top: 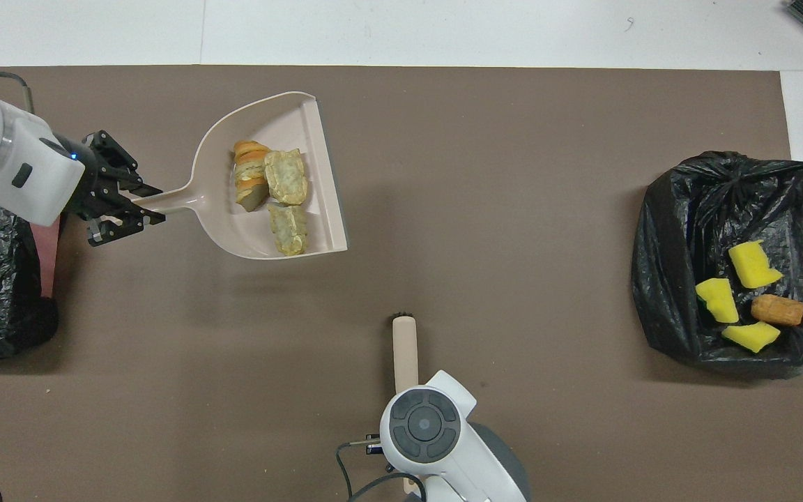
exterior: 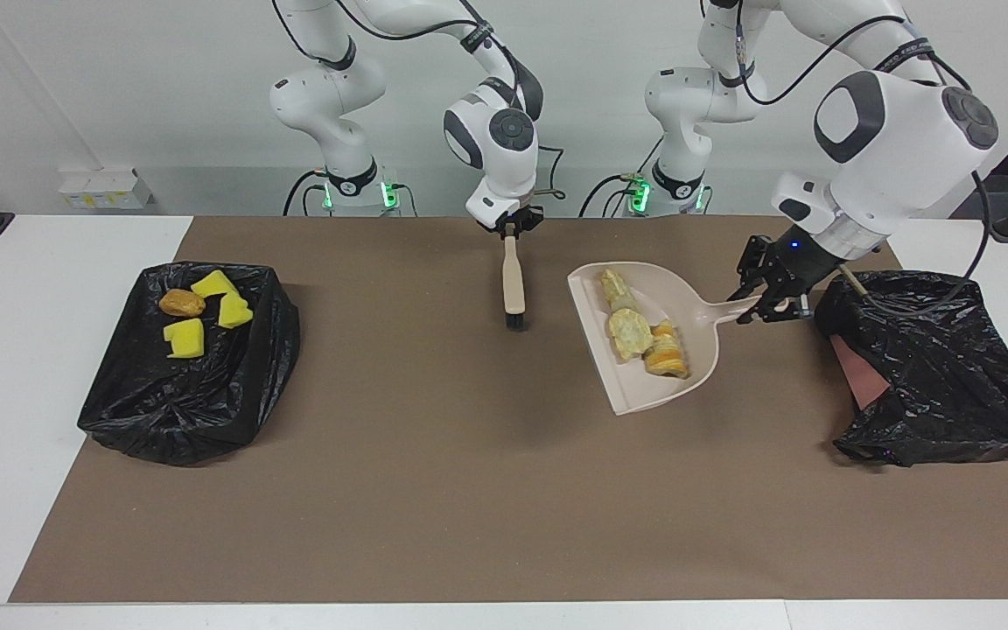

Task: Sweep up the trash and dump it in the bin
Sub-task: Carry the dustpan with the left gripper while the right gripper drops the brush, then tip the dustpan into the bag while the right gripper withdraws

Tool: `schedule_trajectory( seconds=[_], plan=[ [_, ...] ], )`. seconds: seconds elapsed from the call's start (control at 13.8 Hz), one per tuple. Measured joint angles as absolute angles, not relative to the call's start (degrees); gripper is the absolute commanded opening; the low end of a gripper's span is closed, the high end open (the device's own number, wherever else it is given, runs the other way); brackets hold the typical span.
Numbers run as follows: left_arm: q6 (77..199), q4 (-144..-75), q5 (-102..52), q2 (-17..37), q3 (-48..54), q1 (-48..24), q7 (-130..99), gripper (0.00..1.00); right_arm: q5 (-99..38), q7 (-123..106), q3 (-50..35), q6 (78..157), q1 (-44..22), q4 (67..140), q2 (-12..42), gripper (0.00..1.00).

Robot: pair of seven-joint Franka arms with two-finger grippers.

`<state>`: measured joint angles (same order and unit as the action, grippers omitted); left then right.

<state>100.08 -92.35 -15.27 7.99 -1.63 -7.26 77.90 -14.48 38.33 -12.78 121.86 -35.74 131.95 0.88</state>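
— Carrying three bread-like scraps [exterior: 641, 337] in the dustpan [exterior: 688, 306], left hand [exterior: 766, 302] clenched on its handle, above the bench.

— Risk?

— Tilting spills them short of the bin [exterior: 941, 367] at three o'clock. Right hand [exterior: 511, 229] grips the brush [exterior: 513, 284].

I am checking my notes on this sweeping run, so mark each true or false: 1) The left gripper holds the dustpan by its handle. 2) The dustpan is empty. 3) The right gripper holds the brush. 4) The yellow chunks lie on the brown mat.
1) True: the left gripper grips the dustpan by its handle.
2) False: three bread-like pieces lie in it.
3) True: the right gripper holds the brush, bristles down.
4) False: the yellow chunks and the brown lump lie in the black bin bag at the right arm's end.
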Motion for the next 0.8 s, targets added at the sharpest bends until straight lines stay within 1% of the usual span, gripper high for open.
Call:
schedule_trajectory(
  seconds=[0.22, 0.36, 0.58, 0.8],
  plan=[
    [98.7, -91.25, -13.89, 8.19, -1.68, -4.03, 77.97, 0.0, -14.41, 38.34, -12.7, 121.98, -35.65, 131.22, 0.87, 1.0],
    [97.48, -90.3, -13.26, 8.23, -1.71, -0.59, 80.24, 0.0, -14.38, 38.34, -12.2, 122.14, -34.81, 129.06, 0.68, 1.0],
    [96.05, -89.8, -12.44, 8.34, -1.8, 4.24, 85.32, 0.0, -13.45, 38.34, -11.92, 122.17, -30.66, 124.51, 0.12, 1.0],
    [94.23, -88.85, -9.26, 8.48, -1.8, 8.49, 89.93, 0.0, -8.56, 38.34, -11.84, 121.53, -26.56, 120.51, -1.16, 1.0]
  ],
)
